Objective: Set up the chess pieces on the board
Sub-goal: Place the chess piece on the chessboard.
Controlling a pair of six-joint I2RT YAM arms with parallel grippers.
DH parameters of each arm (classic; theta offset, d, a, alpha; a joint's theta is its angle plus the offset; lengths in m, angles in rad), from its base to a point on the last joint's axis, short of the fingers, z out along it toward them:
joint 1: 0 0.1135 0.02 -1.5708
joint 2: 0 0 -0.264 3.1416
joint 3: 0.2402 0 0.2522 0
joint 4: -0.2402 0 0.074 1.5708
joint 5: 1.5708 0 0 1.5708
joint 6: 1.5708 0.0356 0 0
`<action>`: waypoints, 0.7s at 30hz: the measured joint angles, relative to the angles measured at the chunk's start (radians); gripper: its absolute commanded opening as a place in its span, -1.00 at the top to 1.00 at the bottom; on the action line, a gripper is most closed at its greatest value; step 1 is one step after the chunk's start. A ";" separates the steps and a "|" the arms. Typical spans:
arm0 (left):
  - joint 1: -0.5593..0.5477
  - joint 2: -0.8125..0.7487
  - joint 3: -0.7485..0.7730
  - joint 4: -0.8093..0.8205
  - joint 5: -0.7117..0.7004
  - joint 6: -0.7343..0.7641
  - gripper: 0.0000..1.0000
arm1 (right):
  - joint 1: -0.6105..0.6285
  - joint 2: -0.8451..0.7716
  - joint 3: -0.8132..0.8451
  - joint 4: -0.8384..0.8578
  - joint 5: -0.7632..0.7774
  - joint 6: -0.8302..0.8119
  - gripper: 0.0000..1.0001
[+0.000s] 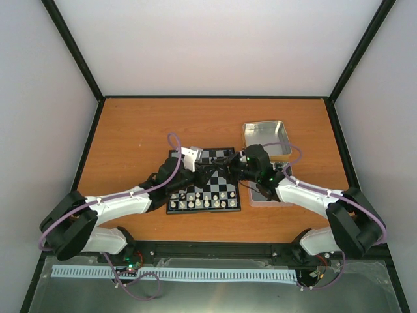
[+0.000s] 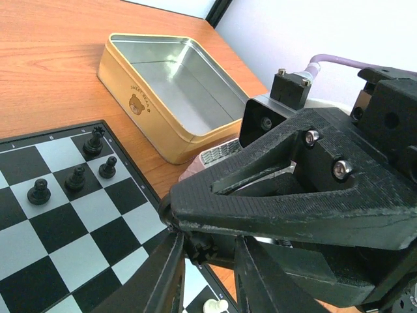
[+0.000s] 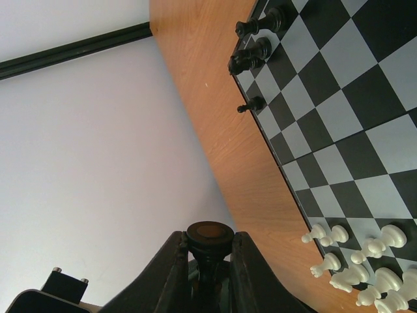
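The board lies at the table's middle, white pieces along its near rows. A few black pieces stand at its far right corner, and others at its far left edge. Both grippers meet just above the board's far half. My right gripper is shut on a black piece, whose round base faces the camera. My left gripper is open, and its fingers straddle that piece's notched top, touching on one side with a gap on the other.
An open gold and silver tin stands right of the board's far corner and also shows in the left wrist view. A second flat tin lies under my right arm. White pieces crowd the board's near edge.
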 measured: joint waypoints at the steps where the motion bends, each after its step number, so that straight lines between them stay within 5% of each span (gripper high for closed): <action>1: 0.000 0.000 0.000 0.000 -0.003 0.000 0.65 | 0.000 0.001 0.000 0.001 0.000 0.000 0.73; 5: -0.001 -0.001 0.000 0.000 -0.016 0.002 0.84 | 0.000 0.002 0.000 0.008 -0.002 0.000 0.69; 12: -0.004 -0.013 0.009 -0.038 -0.045 0.019 0.86 | 0.002 0.008 0.000 0.014 -0.016 -0.011 0.36; 21: -0.003 -0.070 0.077 -0.293 -0.095 0.047 0.86 | 0.008 0.020 0.003 -0.016 -0.045 -0.069 -0.09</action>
